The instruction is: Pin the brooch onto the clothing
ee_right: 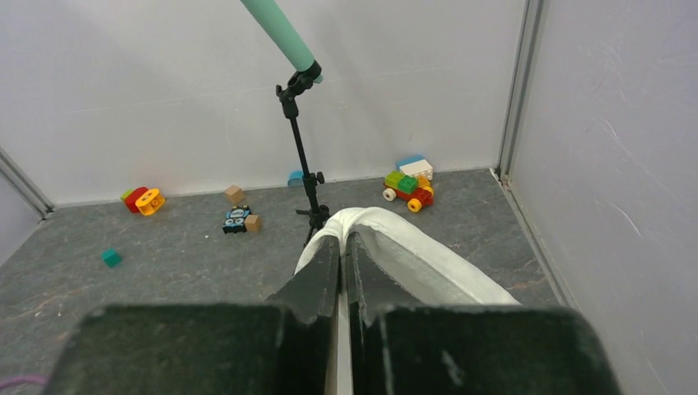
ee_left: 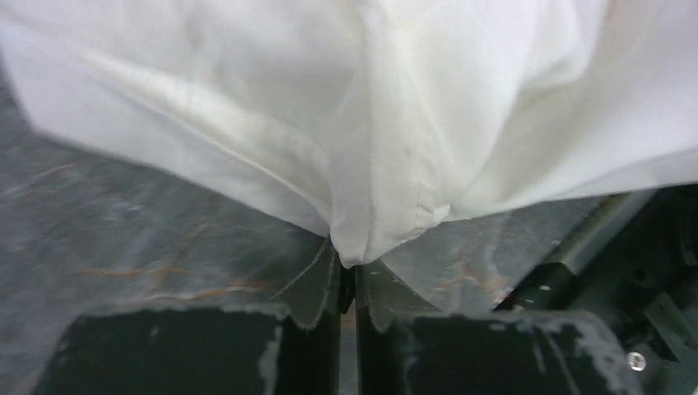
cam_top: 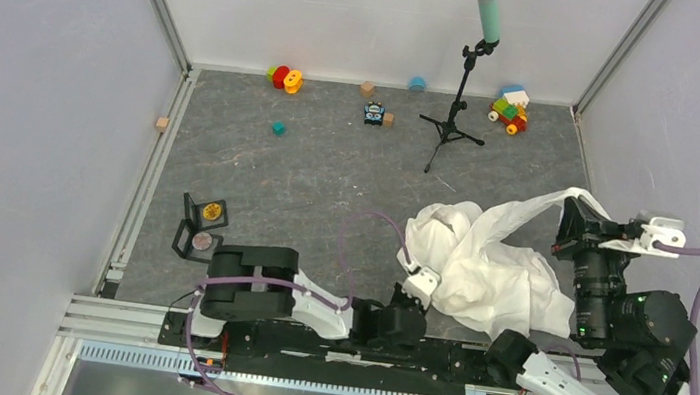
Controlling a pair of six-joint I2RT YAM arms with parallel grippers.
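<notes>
Soft, even white light falls from above, leaving faint shadows on the tabletop [cam_top: 329, 175]. The left wrist view is blurred, and the shirt [ee_left: 329, 99] is nearly bleached out. The other views are sharp.

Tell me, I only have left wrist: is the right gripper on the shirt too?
Observer: Yes. The right gripper is shut on a fold of the shirt, held up off the table.
Operator: Shirt spread flat?
Observer: No, it lies bunched in a heap right of centre.
Operator: What's left of my arm?
Observer: An open black case, holding what looks like a gold brooch and a pinkish one.
</notes>
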